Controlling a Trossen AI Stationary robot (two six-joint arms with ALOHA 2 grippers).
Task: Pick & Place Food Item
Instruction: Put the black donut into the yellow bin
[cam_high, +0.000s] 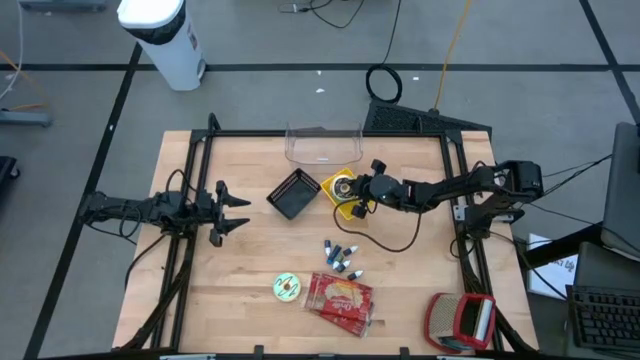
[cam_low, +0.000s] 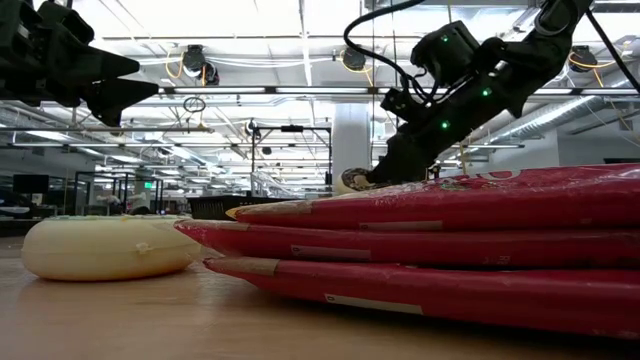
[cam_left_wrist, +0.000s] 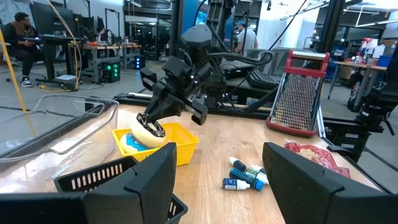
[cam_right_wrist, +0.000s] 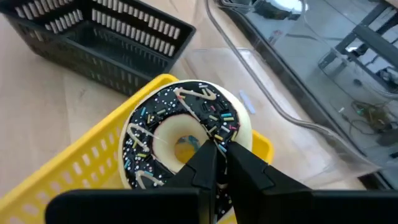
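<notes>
Pinched on the rim of the sprinkled donut (cam_right_wrist: 180, 134), the right gripper (cam_right_wrist: 216, 163) has its fingers nearly closed, one through the hole. The donut looks light and soft, its icing easily marred, so a rim pinch suits. It has no long axis; its iced face tilts up over the yellow basket (cam_right_wrist: 74, 168). Farther off, the left gripper (cam_high: 232, 211) hangs open above the surface (cam_high: 250, 270).

A pale wooden surface (cam_high: 260, 250) framed by black metal rails stands on a grey floor (cam_high: 260, 40) crossed by dark lines. Behind the surface, a white cylindrical bin (cam_high: 165, 38) stands on that floor. Across the room beyond the surface, a seated person (cam_left_wrist: 22, 43) is at a desk, and round cable reels (cam_low: 195, 62) hang among pipes overhead.
</notes>
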